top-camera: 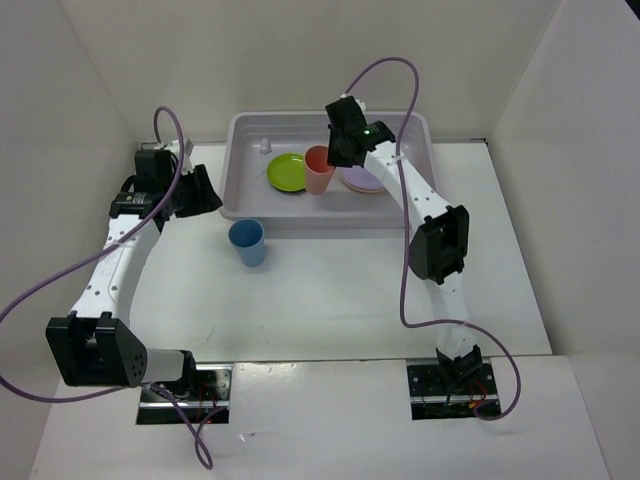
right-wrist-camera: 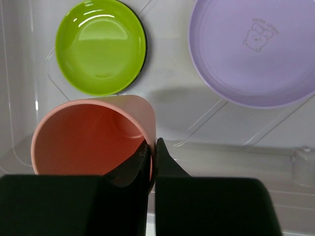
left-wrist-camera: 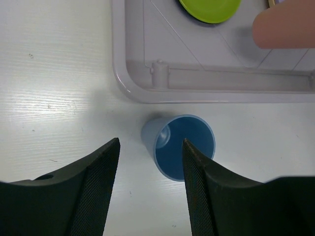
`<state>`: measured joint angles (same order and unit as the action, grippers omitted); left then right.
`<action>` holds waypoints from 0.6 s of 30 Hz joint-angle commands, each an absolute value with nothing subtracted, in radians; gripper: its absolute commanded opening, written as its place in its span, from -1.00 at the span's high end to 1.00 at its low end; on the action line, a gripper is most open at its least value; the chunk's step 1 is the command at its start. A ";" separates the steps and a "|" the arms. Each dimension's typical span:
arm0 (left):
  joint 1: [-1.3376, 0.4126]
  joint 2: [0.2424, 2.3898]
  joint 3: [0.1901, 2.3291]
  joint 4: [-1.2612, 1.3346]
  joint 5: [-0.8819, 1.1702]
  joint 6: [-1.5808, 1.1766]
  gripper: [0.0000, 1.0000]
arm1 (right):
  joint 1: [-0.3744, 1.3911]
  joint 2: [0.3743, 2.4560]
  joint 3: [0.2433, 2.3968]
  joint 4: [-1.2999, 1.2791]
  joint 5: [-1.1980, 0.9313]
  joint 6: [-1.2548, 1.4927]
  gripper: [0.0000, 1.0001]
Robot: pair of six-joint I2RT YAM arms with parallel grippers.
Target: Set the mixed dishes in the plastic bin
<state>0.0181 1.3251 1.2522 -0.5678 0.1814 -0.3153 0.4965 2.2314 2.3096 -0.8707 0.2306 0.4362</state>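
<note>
Left arm [top-camera: 110, 270] runs up the left side of the desk [top-camera: 330, 300], elbow low by the near-left corner, wrist turned inward. Left gripper [left-wrist-camera: 150, 147] points down, fingers [left-wrist-camera: 98, 187] partly open. Right arm [top-camera: 420, 200] stretches from the near edge to the far edge, wrist pitched down. Right gripper [right-wrist-camera: 152, 145] is pinched tight on the rim of the cup [right-wrist-camera: 83, 142].

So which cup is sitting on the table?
The blue cup, just outside the bin; the pink cup is inside it, pinched by the right gripper.
</note>
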 commanded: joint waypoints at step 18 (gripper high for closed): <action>-0.001 1.425 1.227 -0.541 0.250 -0.258 -0.06 | 0.396 2.046 1.958 -0.824 0.187 0.414 1.00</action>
